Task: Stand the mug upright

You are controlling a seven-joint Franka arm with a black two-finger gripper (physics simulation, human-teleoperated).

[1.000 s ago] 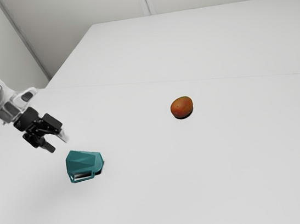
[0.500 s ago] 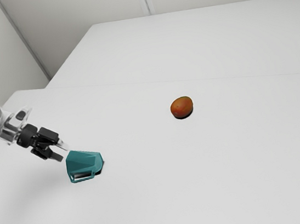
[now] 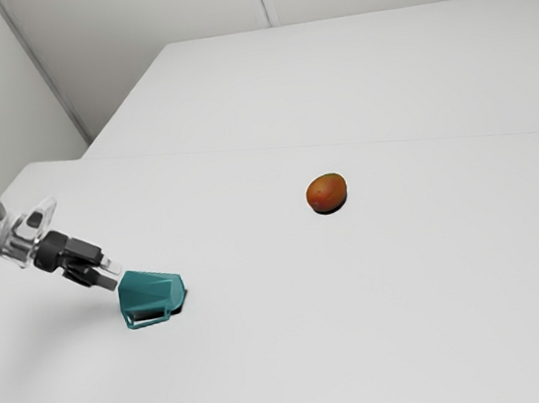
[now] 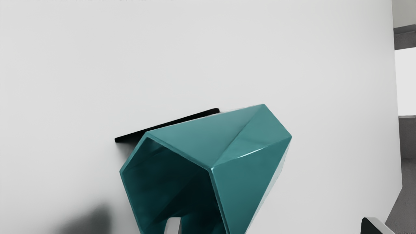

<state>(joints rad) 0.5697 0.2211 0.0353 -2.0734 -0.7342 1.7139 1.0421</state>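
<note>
The teal mug (image 3: 152, 288) lies on its side on the table (image 3: 362, 299). Its open mouth (image 4: 175, 185) points to the exterior view's left, at the end effector (image 3: 113, 274). The mug's handle (image 3: 147, 325) sticks out at the side, away from the orange-red fruit (image 3: 326, 193). The fruit sits well apart from the mug, so it should not get in the way.

The end effector is low, close to the mug's mouth, with its two fingers wide apart. It has hold of nothing. In the wrist view, one finger (image 4: 173, 226) is lined up with the dark hole of the mug. I can't tell if its tip is in the hole or just in front of it. The other finger (image 4: 373, 225) is out past the side wall (image 4: 245, 182). I think they are set like this so they can pinch that wall, one from inside and one from outside.

The job looks near its start, as the mug is not up yet. Next, the arm may need to go in a bit more, then squeeze, lift and tip the mouth up. A finger could bump the rim and push the mug away. If the pinch is weak, the slanted wall might slip or twist.
</note>
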